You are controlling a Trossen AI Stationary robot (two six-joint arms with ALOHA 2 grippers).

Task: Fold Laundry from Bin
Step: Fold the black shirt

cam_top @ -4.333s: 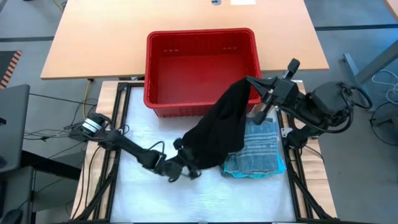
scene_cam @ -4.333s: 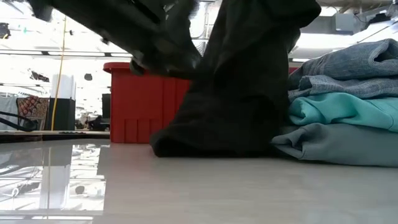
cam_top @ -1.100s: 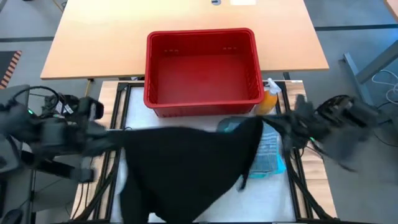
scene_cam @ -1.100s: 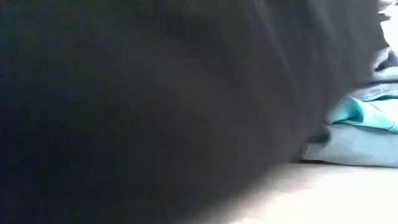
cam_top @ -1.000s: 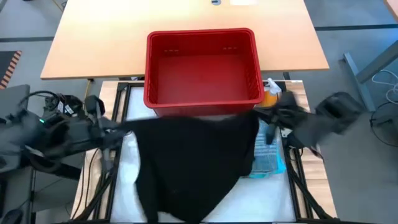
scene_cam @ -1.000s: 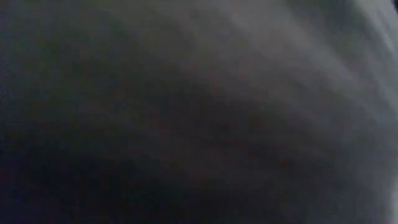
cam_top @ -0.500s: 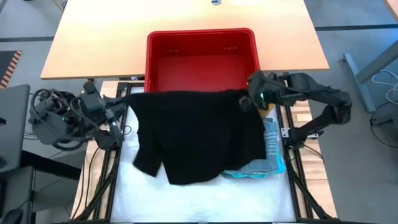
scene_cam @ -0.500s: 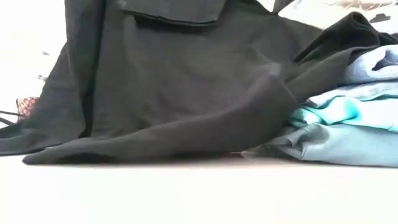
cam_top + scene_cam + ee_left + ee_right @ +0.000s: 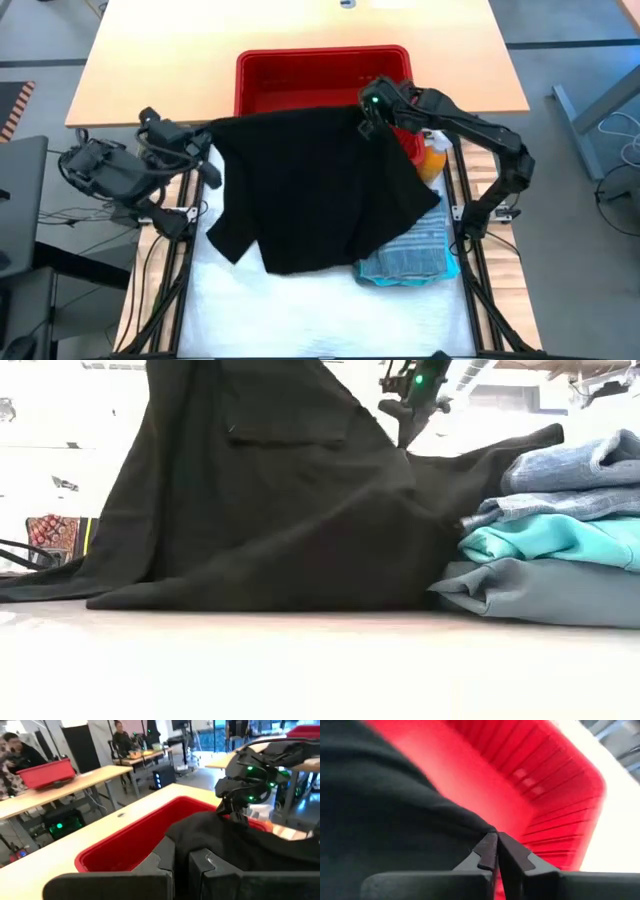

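The bin [image 9: 300, 78] looks empty. Three folded clothes [image 9: 415, 252] are stacked; both jaws pinch the black shirt [image 9: 315, 190], not folded yet.

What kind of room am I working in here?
Likely a robotics lab or workshop: other work tables stand behind the red bin, people sit at them, and another red bin is there.
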